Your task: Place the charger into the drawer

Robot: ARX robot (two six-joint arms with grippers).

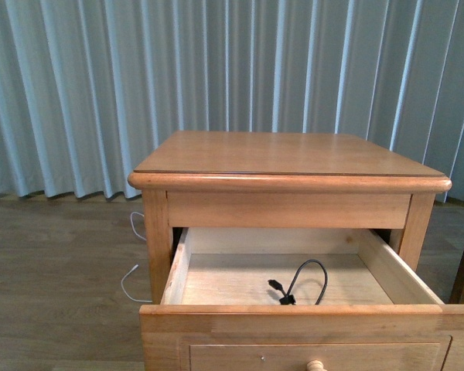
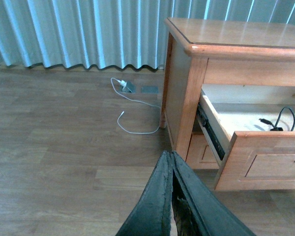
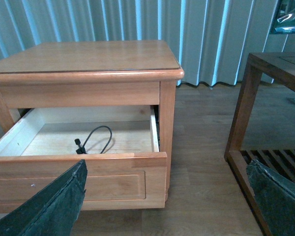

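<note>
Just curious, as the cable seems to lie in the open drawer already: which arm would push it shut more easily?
Probably the right. The right gripper hangs open facing the drawer front; the left gripper sits shut off to the side, over the floor.

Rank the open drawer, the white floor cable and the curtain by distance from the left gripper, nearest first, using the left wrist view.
From the left gripper:
1. The drawer, pulled out of the nightstand.
2. The white cable, on the floor left of the nightstand.
3. The curtain, along the back wall.
</note>
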